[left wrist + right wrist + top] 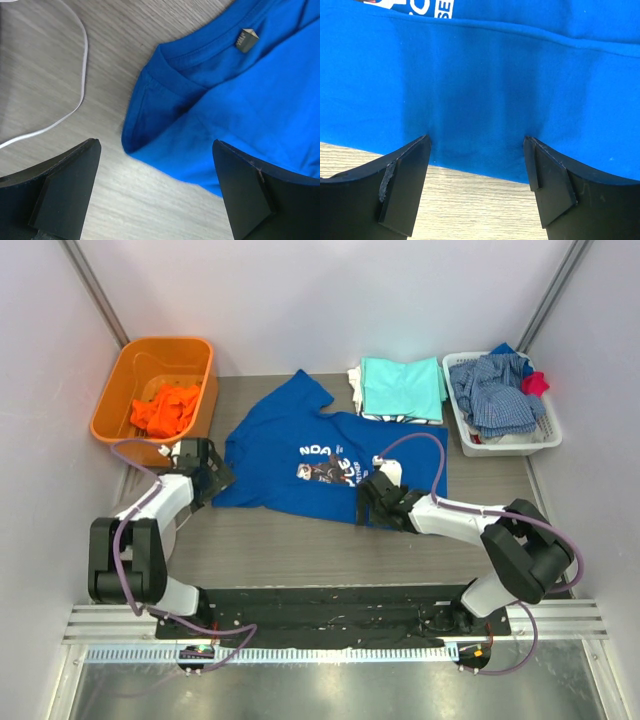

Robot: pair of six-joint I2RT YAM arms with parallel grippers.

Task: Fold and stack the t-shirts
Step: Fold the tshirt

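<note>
**Item 1.** Royal blue t-shirt (320, 460): lies spread, somewhat rumpled, at the middle of the bench (270, 540), chest print facing up. The neck label (246, 40) shows inside the collar.

**Item 2.** Left claw (155, 145): jaws wide apart and gripping nothing, poised low at the shirt's left edge by the collar (a thin white cable (80, 85) lies on the bench beside it).

**Item 3.** Right claw (476, 140): jaws parted, both fingertips (415, 150) at the shirt's near edge, with blue cloth filling the gap between them.

**Item 4.** Aqua t-shirt (402, 387): folded, on top of a small stack at the far side, with white cloth under it.

**Item 5.** Orange bin (125, 390): far left, holding a crumpled orange t-shirt (165, 410).

**Item 6.** White basket (460, 430): far right, holding a blue-and-white checked garment (495, 395) and a small red cloth (536, 382).
</note>
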